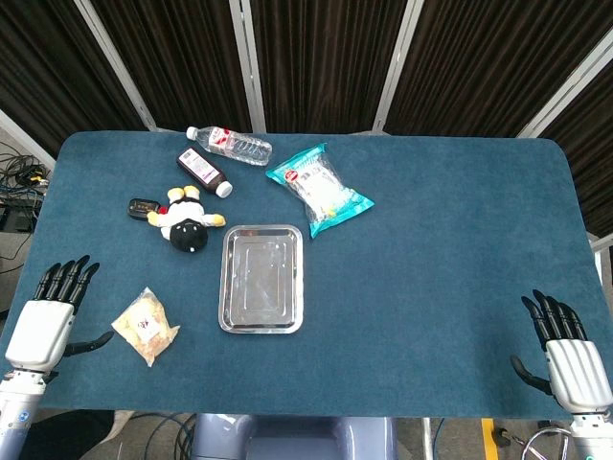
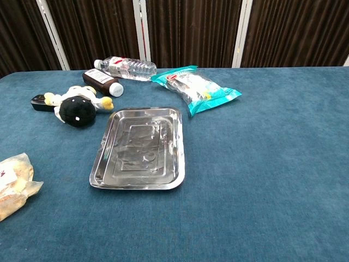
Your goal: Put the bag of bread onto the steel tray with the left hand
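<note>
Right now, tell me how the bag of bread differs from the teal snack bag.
The bag of bread is clear with pale tan contents; the teal snack bag has bright teal ends around a clear middle. The bread bag is the smaller and lies near the table's front edge, beside the left hand; the teal bag lies toward the far side, beyond the steel tray. Both lie flat on the blue table, untouched and outside the tray.

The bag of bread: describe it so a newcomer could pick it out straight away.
Start at the rectangular steel tray in the middle of the blue table, then look to its left, toward the near edge. The small clear plastic bag of pale bread lies there alone, beside the robot's open left hand. Unlike the teal snack packet behind the tray, it is see-through and beige with a small red mark.
</note>
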Robot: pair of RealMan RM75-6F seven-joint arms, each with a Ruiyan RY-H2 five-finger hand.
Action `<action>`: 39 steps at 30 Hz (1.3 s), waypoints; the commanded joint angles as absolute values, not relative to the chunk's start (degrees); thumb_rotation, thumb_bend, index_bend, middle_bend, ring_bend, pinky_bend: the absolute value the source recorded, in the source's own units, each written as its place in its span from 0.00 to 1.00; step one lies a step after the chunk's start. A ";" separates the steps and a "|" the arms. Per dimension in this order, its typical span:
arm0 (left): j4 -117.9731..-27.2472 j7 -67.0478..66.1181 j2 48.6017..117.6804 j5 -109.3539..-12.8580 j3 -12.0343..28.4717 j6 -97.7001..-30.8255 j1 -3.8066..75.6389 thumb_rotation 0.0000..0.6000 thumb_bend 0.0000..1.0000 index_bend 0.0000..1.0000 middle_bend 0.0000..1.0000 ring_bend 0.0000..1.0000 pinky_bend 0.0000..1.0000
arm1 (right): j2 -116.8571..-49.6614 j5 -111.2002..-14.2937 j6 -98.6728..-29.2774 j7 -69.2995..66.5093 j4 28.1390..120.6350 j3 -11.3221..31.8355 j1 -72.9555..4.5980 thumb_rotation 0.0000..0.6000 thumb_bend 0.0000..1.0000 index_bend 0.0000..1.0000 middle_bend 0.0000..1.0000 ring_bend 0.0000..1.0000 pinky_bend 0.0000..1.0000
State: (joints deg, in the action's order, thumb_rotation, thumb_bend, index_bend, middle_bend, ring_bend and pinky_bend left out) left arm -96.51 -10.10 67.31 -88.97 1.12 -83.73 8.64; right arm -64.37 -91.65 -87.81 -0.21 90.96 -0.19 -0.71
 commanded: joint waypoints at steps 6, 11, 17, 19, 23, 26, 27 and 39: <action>-96.60 -10.10 67.13 -89.07 0.90 -83.18 8.78 1.00 0.04 0.00 0.00 0.00 0.03 | -64.41 -91.71 -87.84 -0.03 91.02 -0.21 -0.68 1.00 0.30 0.00 0.00 0.00 0.08; -97.15 -11.54 66.43 -88.04 -0.27 -79.26 9.74 1.00 0.04 0.00 0.00 0.00 0.03 | -64.44 -91.69 -87.97 0.07 91.20 -0.17 -0.62 1.00 0.30 0.00 0.00 0.00 0.08; -99.12 -19.79 65.71 -81.44 -1.31 -67.24 14.00 1.00 0.04 0.00 0.00 0.00 0.03 | -64.33 -92.02 -88.74 -0.24 91.44 -0.06 -0.40 1.00 0.30 0.00 0.00 0.00 0.08; -99.32 -23.59 66.45 -78.54 -1.40 -64.04 15.32 1.00 0.04 0.00 0.00 0.00 0.05 | -64.32 -92.14 -88.80 -0.35 91.45 -0.04 -0.43 1.00 0.30 0.00 0.00 0.00 0.08; -98.72 -28.99 68.93 -74.06 -1.03 -60.89 17.21 1.00 0.05 0.00 0.00 0.00 0.12 | -64.34 -92.36 -88.89 -0.59 91.30 0.01 -0.51 1.00 0.30 0.00 0.00 0.00 0.08; -97.75 -31.75 71.13 -71.35 -0.45 -59.81 18.43 1.00 0.06 0.00 0.00 0.00 0.13 | -64.27 -92.47 -89.05 -0.98 91.36 0.05 -0.50 1.00 0.30 0.00 0.00 0.00 0.08; -97.44 -32.42 71.74 -70.64 -0.30 -59.58 18.76 1.00 0.07 0.01 0.00 0.00 0.13 | -64.25 -92.50 -89.07 -1.06 91.34 0.05 -0.50 1.00 0.30 0.00 0.00 0.00 0.08; -95.14 -32.87 76.14 -72.40 0.85 -65.47 19.19 1.00 0.35 0.68 0.69 0.63 0.69 | -64.07 -92.94 -89.56 -1.91 91.45 0.02 -0.41 1.00 0.30 0.00 0.00 0.00 0.08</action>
State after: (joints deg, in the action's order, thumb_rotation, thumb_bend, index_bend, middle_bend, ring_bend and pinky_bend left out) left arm -94.88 -34.02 76.32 -71.25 0.56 -64.28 19.45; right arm -64.06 -92.88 -89.49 -1.87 91.45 0.02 -0.44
